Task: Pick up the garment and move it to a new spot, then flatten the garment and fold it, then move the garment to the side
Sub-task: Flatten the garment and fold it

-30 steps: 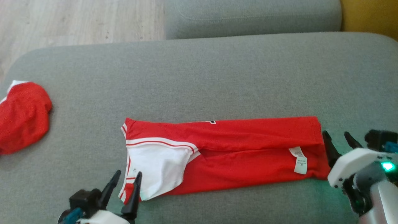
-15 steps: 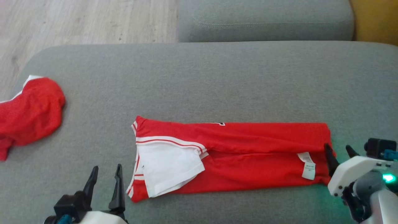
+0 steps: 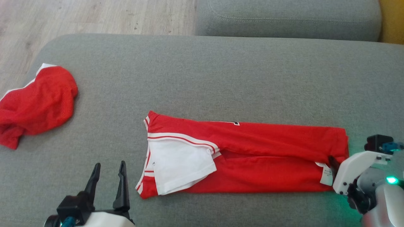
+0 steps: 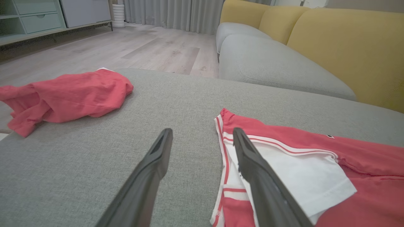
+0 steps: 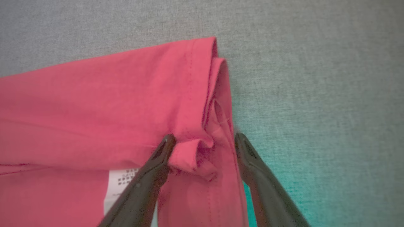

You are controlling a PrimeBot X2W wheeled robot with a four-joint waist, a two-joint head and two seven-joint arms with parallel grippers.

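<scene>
We see the garment [image 3: 252, 154] folded into a long strip across the cushion [image 3: 221, 72]. Our left gripper [image 3: 109, 164] hangs wide open and empty just beside the garment's striped end. Our right gripper [image 5: 204, 138] is wide open too, its fingers straddling a bunched fold at the other end, one tip on the cloth, clamping nothing.
</scene>
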